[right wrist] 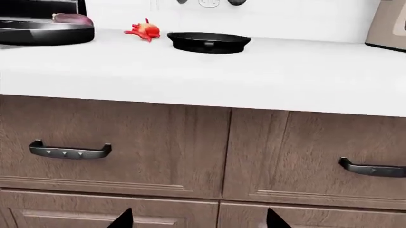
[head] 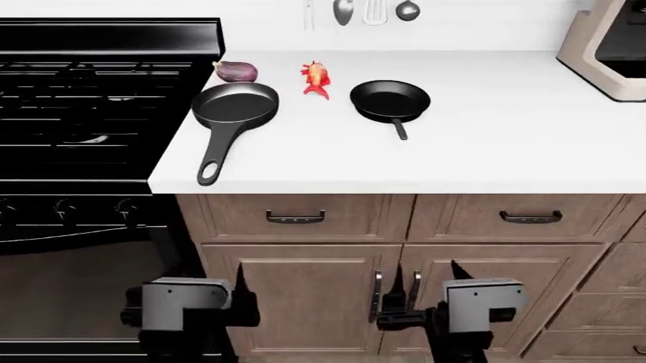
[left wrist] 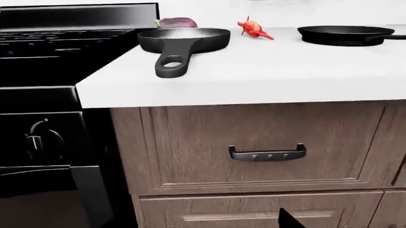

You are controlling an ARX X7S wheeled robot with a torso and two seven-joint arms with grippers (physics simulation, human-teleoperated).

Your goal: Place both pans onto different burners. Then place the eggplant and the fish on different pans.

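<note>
The larger pan [head: 234, 103] sits on the white counter beside the stove, its holed handle pointing to the front edge; it also shows in the left wrist view [left wrist: 184, 39]. The smaller pan [head: 389, 100] lies to its right. The eggplant [head: 236, 71] rests behind the larger pan. The fish [head: 317, 79] lies between the pans. The burners [head: 91, 91] are bare. My left gripper [head: 242, 291] and right gripper [head: 432, 281] hang low before the cabinet doors, both open and empty. In the right wrist view, the right gripper [right wrist: 199, 221] has its jaws wide apart.
A beige appliance [head: 610, 45] stands at the counter's back right. Utensils [head: 374, 10] hang on the wall. Drawer handles [head: 295, 218] and cabinet fronts face the grippers. Stove knobs [head: 66, 208] and the oven door are at lower left.
</note>
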